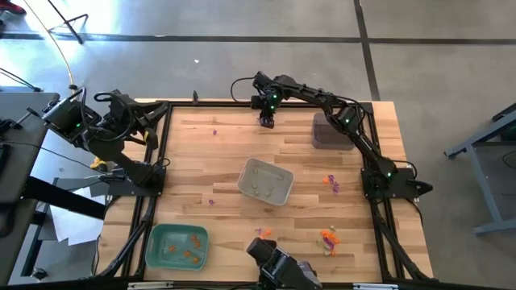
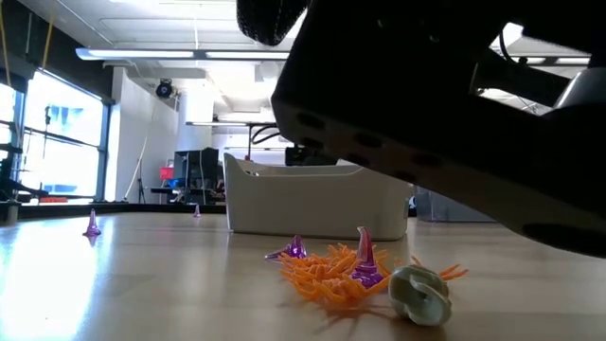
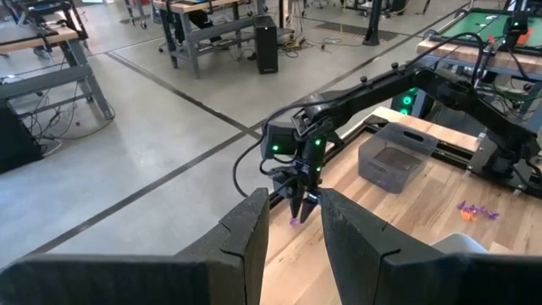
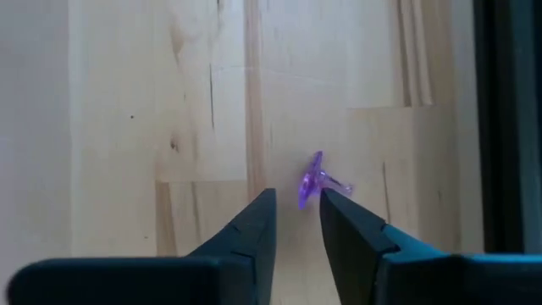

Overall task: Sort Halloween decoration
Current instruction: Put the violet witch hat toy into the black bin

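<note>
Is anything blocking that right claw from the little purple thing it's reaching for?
Nothing visible does. The right gripper is right at the purple trinket near the table's far edge, its fingers apart, with only bare wooden table around it. The trinket's lower edge sits just between the fingertips.

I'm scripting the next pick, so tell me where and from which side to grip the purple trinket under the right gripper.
The purple trinket lies tipped on the wooden table, its flared disc on edge and a thin stem sticking out sideways. Come straight down from above, as the right gripper is already placed, and pinch across the disc's flat faces; the stem looks too slender to hold well.
</note>
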`<action>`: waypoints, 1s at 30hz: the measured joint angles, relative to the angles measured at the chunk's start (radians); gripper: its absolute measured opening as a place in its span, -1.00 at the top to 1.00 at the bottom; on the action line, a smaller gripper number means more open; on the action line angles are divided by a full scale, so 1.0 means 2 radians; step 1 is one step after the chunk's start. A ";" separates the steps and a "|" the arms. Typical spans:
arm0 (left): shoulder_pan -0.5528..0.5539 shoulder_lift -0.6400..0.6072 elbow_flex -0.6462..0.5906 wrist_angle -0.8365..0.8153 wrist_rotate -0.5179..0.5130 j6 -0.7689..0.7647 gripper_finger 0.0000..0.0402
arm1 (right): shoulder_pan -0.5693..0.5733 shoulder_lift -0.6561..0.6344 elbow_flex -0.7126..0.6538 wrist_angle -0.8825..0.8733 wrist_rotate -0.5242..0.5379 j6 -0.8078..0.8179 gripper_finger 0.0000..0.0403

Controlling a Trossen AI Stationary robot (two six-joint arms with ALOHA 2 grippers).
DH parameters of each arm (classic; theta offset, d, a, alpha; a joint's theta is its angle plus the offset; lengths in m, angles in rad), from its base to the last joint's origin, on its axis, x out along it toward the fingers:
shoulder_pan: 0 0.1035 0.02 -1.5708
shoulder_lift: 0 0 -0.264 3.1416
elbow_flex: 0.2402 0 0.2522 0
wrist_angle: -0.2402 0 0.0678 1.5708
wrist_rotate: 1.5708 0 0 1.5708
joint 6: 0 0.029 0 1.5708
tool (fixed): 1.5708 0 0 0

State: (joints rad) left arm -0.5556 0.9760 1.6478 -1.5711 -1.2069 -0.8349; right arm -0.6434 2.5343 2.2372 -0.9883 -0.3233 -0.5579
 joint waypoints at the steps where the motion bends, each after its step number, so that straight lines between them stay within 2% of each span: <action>1: 0.000 0.000 0.000 0.000 0.000 0.000 0.52 | 0.000 0.000 0.000 0.000 0.000 0.000 0.59; 11: 0.000 0.000 0.000 0.000 0.000 0.000 0.52 | -0.003 0.004 0.000 0.003 0.004 0.000 0.98; 30: 0.000 0.000 0.000 0.000 0.000 -0.001 0.52 | -0.006 0.004 0.000 -0.024 0.004 0.003 1.00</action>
State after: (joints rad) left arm -0.5559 0.9760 1.6478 -1.5710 -1.2072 -0.8368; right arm -0.6563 2.5416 2.2364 -1.0371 -0.3145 -0.5526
